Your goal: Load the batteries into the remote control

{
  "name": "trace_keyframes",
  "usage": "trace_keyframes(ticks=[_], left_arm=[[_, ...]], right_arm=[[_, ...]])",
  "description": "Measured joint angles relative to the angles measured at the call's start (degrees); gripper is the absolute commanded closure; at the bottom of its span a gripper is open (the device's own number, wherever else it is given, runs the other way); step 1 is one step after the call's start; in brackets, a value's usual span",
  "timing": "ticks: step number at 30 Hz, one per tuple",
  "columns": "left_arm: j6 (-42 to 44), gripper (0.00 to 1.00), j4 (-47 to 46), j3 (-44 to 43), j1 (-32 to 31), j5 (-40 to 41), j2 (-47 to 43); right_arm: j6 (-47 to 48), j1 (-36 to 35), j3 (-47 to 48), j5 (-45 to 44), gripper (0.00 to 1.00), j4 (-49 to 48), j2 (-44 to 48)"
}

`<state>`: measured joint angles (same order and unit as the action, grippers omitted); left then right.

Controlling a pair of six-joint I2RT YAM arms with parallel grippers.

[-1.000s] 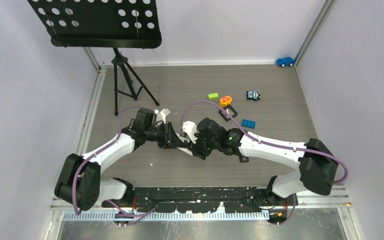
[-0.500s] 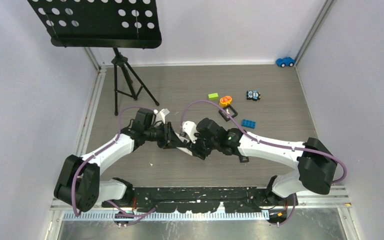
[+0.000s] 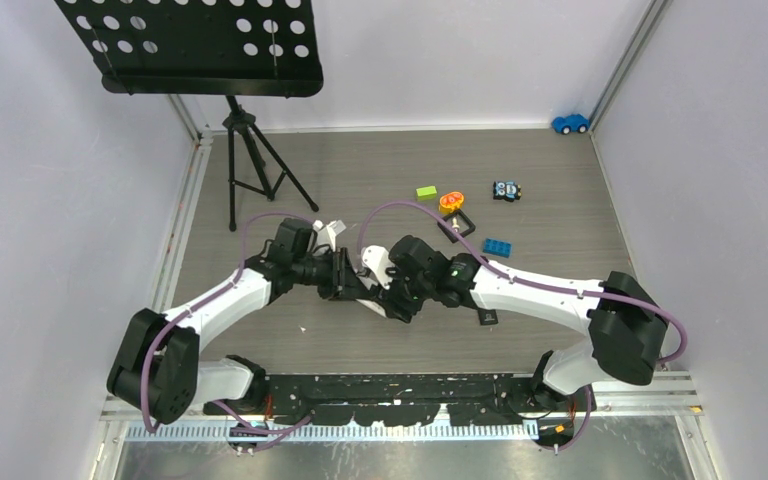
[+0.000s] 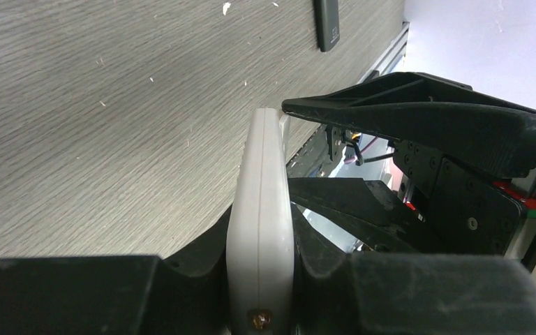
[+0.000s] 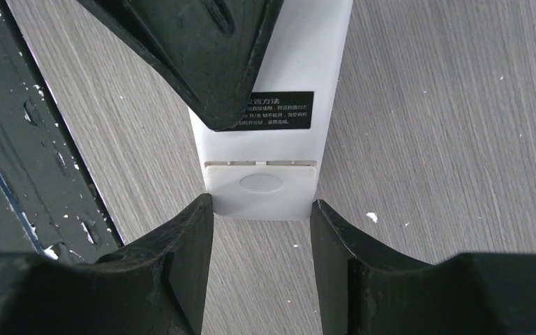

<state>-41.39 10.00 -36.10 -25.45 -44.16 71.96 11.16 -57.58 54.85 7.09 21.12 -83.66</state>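
Note:
My left gripper (image 4: pixel 260 241) is shut on the white remote control (image 4: pixel 259 174) and holds it on its edge above the floor; it also shows in the top view (image 3: pixel 345 277). In the right wrist view the remote's back (image 5: pixel 289 84) faces the camera, with a black label and the closed battery cover (image 5: pixel 260 185). My right gripper (image 5: pixel 260 209) is shut on the remote too, its fingertips on either side of the cover end. It also shows in the top view (image 3: pixel 392 300). No batteries are in view.
A small black flat slab (image 3: pixel 487 318) lies by the right arm and shows in the left wrist view (image 4: pixel 326 24). Toys lie farther back: green brick (image 3: pixel 426 192), orange toy (image 3: pixel 451 201), blue brick (image 3: pixel 497 246), small robot toy (image 3: pixel 505 190), blue car (image 3: pixel 570 123). A music stand (image 3: pixel 250 160) stands at back left.
Both grippers have stayed almost in place, with the right fingertips still on the remote's cover end. The left grip on the remote is unchanged.

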Motion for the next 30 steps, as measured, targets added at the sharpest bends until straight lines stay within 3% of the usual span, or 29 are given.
trace_keyframes(ticks=[15, 21, 30], left_arm=[[0.9, 1.0, -0.3, 0.0, -1.2, 0.0, -0.1], [0.7, 1.0, -0.7, 0.0, -1.3, 0.0, -0.1], [-2.3, 1.0, -4.4, 0.0, -0.1, -3.4, -0.1]], right_arm=[[-0.4, 0.4, 3.1, 1.4, 0.57, 3.9, -2.0], [-0.9, 0.4, 3.6, 1.0, 0.38, 4.5, -2.1], [-4.1, 0.4, 3.7, -1.5, 0.26, 1.3, -1.6]])
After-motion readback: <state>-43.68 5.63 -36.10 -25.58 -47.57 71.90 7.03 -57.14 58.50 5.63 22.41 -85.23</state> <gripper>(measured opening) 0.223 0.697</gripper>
